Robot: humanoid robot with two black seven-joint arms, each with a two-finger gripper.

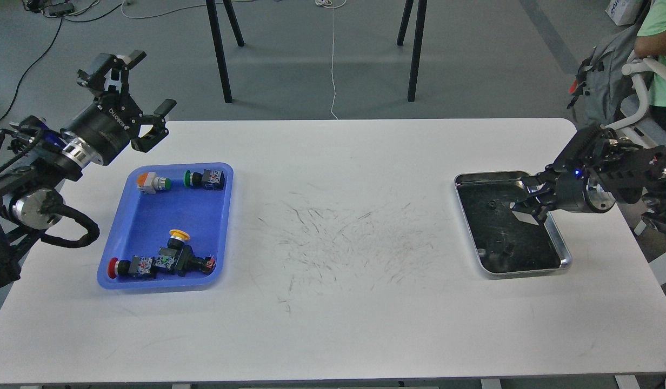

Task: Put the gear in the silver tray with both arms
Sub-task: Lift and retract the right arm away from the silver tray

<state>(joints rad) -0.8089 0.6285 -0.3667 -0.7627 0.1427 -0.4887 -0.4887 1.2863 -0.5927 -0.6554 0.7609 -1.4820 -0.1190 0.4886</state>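
Note:
The silver tray [488, 175] lies at the right of the white table. On its dark bottom lie a few small dark pieces, one near the far left [491, 204] and two toward the near end [507, 248]; I cannot tell which is the gear. My right gripper [529, 196] hovers over the tray's far right part, fingers spread, holding nothing. My left gripper [149, 81] is raised over the table's far left edge, beyond the blue tray, open and empty.
A blue plastic tray [149, 216] at the left holds several push-button switches. The table's middle [338, 232] is scuffed with dark marks. Stand legs [219, 48] are behind the table. A person and a chair [644, 70] are at the far right.

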